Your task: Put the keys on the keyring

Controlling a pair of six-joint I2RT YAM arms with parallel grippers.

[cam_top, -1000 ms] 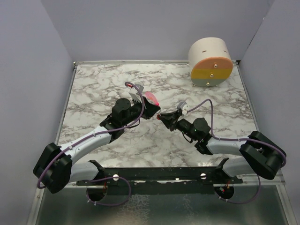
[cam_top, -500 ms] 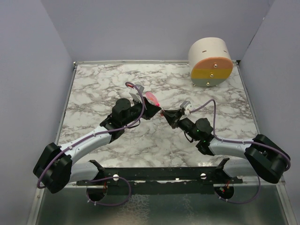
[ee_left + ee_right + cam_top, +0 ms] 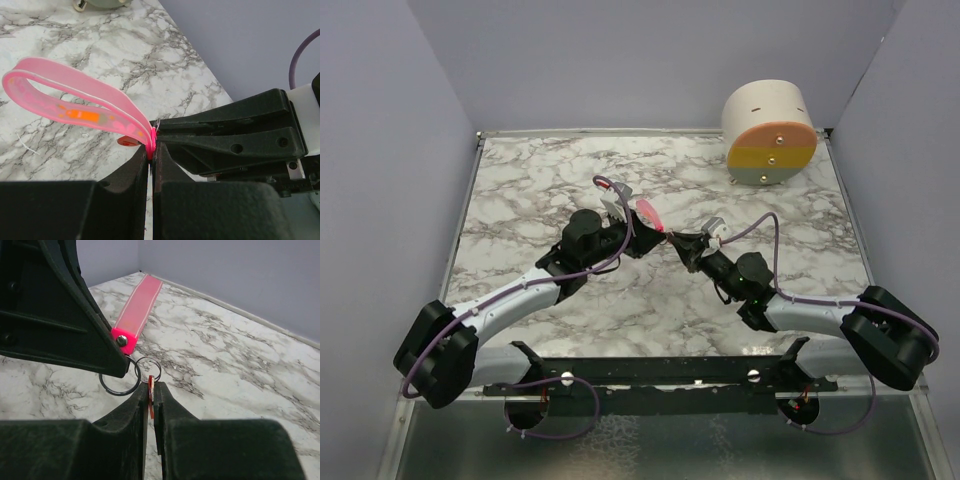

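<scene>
Right fingers (image 3: 127, 415) clench the key (image 3: 150, 389), edge-on; the keyring (image 3: 142, 297), strap clamped in the left fingers (image 3: 125, 175), hangs its ring end just beside, at 9 o'clock from the key, above the table (image 3: 225, 355).

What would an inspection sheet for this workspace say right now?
Surface: marble table, flat, grey-veined.
Job's things: keyring hangs by its pink strap; red-headed key sits right beside its rings, threading not discernible.
Clutter: round container at the far right corner.
Grippers: left gripper shut on the pink strap; right gripper shut on the key.
Cables: purple cables loop along both arms.
Surroundings: plain grey walls on three sides; nothing else seen.
</scene>
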